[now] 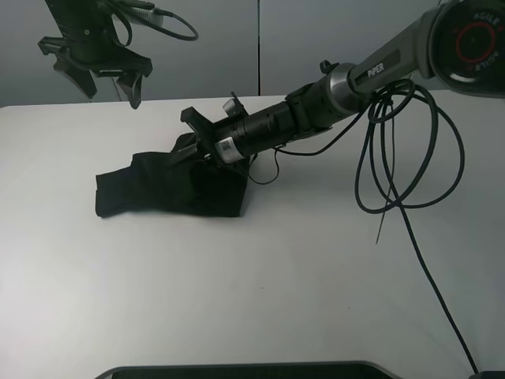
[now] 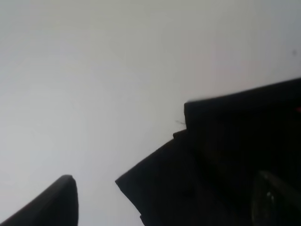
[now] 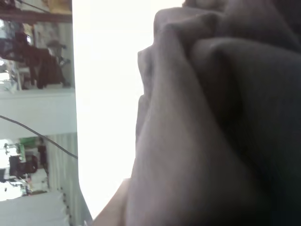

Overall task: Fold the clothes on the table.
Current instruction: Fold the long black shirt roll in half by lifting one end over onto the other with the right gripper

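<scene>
The black T-shirt [image 1: 150, 189] lies folded into a small bundle left of the middle of the white table [image 1: 276, 276]. Its print is hidden. My right gripper [image 1: 189, 140] reaches across from the right and sits at the bundle's upper right edge, where the cloth rises toward it. In the right wrist view, bunched dark cloth [image 3: 211, 117] fills the right side of the frame and hides the fingers. My left gripper [image 1: 105, 87] hangs open and empty high above the table's far left. The left wrist view shows both of its fingertips [image 2: 56, 197] and the shirt's corner [image 2: 225, 155] below.
Black cables [image 1: 410, 158] loop down from the right arm onto the table's right side. A dark object's edge [image 1: 237, 369] shows at the front edge. Grey wall panels [image 1: 316, 39] stand behind the table.
</scene>
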You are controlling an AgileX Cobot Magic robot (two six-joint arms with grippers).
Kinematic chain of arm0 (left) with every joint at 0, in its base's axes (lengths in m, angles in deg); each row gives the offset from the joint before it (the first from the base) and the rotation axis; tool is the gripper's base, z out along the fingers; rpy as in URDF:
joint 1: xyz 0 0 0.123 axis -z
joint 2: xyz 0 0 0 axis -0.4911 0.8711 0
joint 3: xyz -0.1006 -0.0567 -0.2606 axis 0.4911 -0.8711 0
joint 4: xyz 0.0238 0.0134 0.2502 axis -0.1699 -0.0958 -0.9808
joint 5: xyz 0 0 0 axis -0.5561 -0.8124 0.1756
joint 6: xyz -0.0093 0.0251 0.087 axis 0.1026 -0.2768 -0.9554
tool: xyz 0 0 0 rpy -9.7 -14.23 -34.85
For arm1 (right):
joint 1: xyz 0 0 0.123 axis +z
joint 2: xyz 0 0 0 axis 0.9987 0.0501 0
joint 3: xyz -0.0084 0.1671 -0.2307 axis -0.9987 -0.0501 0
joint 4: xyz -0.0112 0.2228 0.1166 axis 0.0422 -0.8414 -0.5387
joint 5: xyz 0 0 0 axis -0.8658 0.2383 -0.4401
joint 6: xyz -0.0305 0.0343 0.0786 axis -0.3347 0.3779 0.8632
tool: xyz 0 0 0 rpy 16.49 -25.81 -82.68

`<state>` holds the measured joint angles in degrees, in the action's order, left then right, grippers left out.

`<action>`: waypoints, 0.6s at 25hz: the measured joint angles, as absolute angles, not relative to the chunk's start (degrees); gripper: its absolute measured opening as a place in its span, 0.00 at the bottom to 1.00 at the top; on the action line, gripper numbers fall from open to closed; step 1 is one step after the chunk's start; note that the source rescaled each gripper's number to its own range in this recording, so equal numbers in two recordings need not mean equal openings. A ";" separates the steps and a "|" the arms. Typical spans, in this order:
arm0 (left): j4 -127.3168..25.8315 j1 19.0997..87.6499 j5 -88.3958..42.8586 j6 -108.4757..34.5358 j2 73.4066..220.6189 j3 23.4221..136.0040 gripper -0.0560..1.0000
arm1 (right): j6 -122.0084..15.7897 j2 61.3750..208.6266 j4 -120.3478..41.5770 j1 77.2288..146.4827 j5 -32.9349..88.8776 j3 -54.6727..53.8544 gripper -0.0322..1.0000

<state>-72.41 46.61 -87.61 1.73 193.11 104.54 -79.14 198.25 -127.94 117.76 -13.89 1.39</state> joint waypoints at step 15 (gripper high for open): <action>-72.41 46.61 -88.59 0.20 192.96 107.22 0.96 | -93.23 190.09 -120.41 119.71 -15.56 2.51 0.78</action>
<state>-72.41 46.61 -88.59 0.20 192.96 107.22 -93.23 190.09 -120.41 119.71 -15.56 2.51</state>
